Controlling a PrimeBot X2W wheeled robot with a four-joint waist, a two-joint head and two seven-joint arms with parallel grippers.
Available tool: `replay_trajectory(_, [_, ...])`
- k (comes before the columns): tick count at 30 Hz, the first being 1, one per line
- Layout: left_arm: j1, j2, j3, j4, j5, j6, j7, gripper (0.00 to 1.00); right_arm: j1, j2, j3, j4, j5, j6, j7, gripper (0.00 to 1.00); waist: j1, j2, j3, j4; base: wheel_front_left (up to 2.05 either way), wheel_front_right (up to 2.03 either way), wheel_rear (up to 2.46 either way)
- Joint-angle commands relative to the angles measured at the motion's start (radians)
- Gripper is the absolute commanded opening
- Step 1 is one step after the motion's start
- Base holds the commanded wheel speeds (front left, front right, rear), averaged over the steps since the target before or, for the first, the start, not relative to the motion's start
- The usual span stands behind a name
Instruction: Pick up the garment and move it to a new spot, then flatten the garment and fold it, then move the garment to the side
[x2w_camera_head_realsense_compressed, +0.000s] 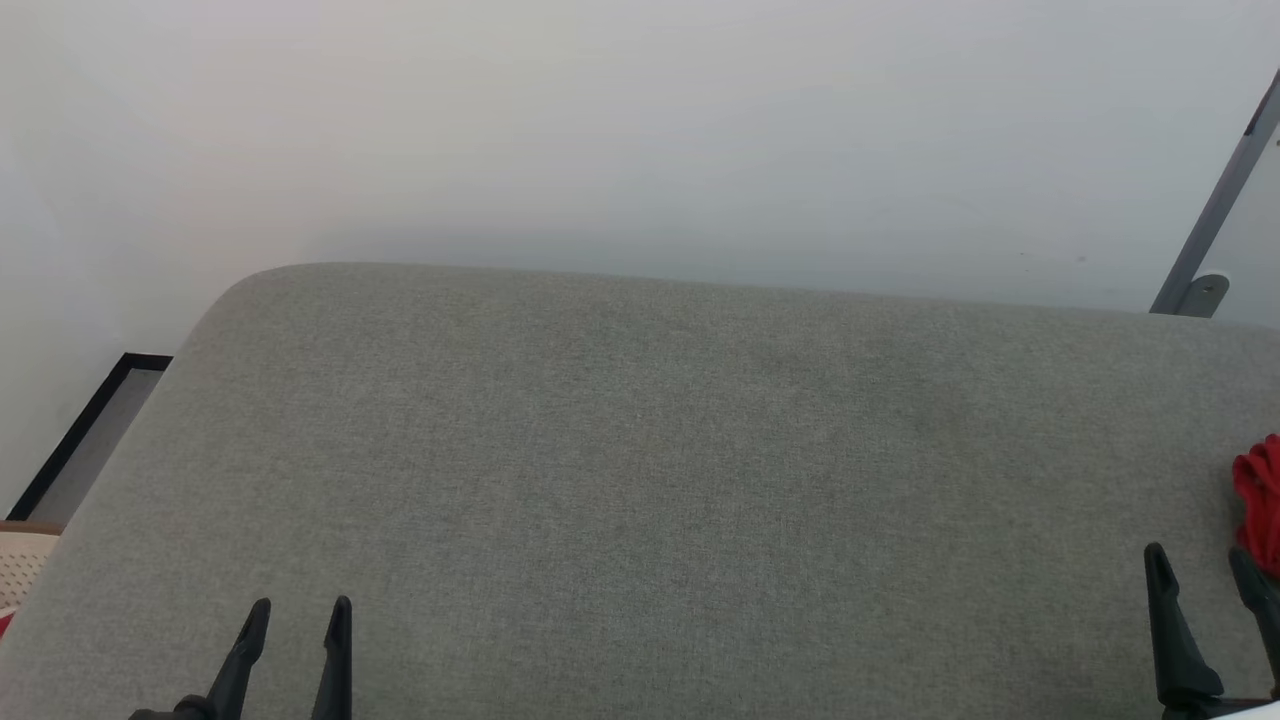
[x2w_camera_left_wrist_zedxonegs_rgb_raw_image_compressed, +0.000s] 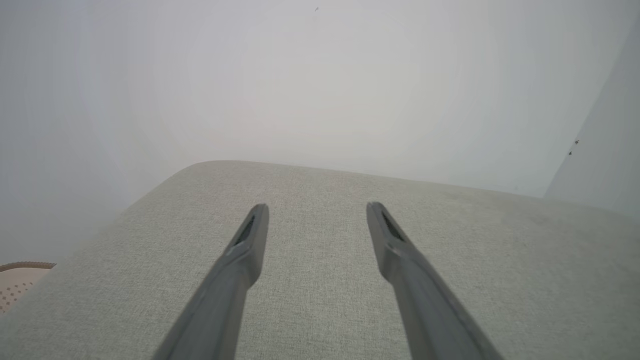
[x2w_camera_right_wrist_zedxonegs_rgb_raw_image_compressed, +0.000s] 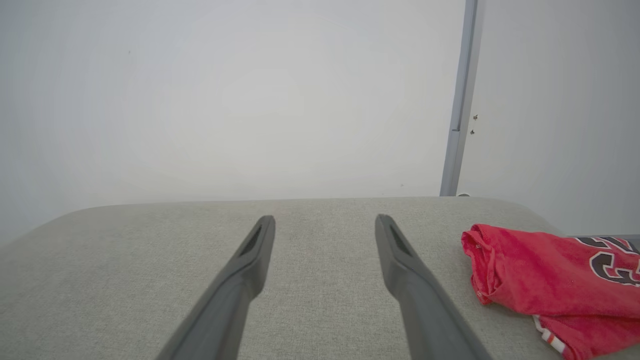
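Observation:
The garment (x2w_camera_right_wrist_zedxonegs_rgb_raw_image_compressed: 545, 277) is a red jersey with dark white-outlined numbers, lying folded on the grey cloth surface (x2w_camera_head_realsense_compressed: 640, 450) at its right end. In the head view a bit of the garment (x2w_camera_head_realsense_compressed: 1260, 500) peeks in at the right edge. My right gripper (x2w_camera_head_realsense_compressed: 1202, 565) stands open at the lower right, just left of the garment and apart from it; in its own wrist view the right gripper (x2w_camera_right_wrist_zedxonegs_rgb_raw_image_compressed: 325, 224) has nothing between its fingers. My left gripper (x2w_camera_head_realsense_compressed: 298, 618) is open at the lower left over bare cloth, and the left gripper (x2w_camera_left_wrist_zedxonegs_rgb_raw_image_compressed: 317, 211) holds nothing.
A pale wall rises behind the grey cloth surface. A grey metal post (x2w_camera_head_realsense_compressed: 1215, 215) leans at the back right. At the far left a dark-framed panel (x2w_camera_head_realsense_compressed: 95, 430) and a beige perforated thing (x2w_camera_head_realsense_compressed: 25, 565) lie beyond the surface's edge.

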Motion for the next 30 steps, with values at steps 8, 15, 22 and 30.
replay_trajectory(8, [0.002, 0.002, 0.009, 0.01, -0.005, -0.001, -0.007, 1.0, 0.017, 0.013, -0.006, -0.037, 0.0, 0.0, 0.022, 1.0, 0.0, -0.0001, -0.001, -0.002, 0.0, 0.0, 0.0])
replay_trajectory(15, [-0.007, -0.007, 0.011, 0.014, -0.007, -0.001, -0.007, 1.0, 0.019, 0.014, -0.005, -0.046, 0.006, 0.0, 0.032, 1.0, 0.0, -0.0001, 0.004, 0.004, 0.0, 0.0, 0.0])
replay_trajectory(22, [-0.006, -0.016, 0.015, 0.021, -0.02, -0.001, -0.007, 1.0, 0.013, 0.012, -0.002, -0.05, 0.009, 0.0, 0.032, 1.0, 0.0, -0.0001, 0.005, 0.003, 0.0, 0.0, 0.0])
replay_trajectory(30, [-0.003, -0.042, 0.006, 0.078, -0.036, 0.0, 0.01, 0.0, 0.02, 0.046, 0.005, 0.016, 0.034, 0.0, 0.039, 0.0, 0.0, -0.0001, 0.006, 0.002, 0.0, 0.0, 0.0])
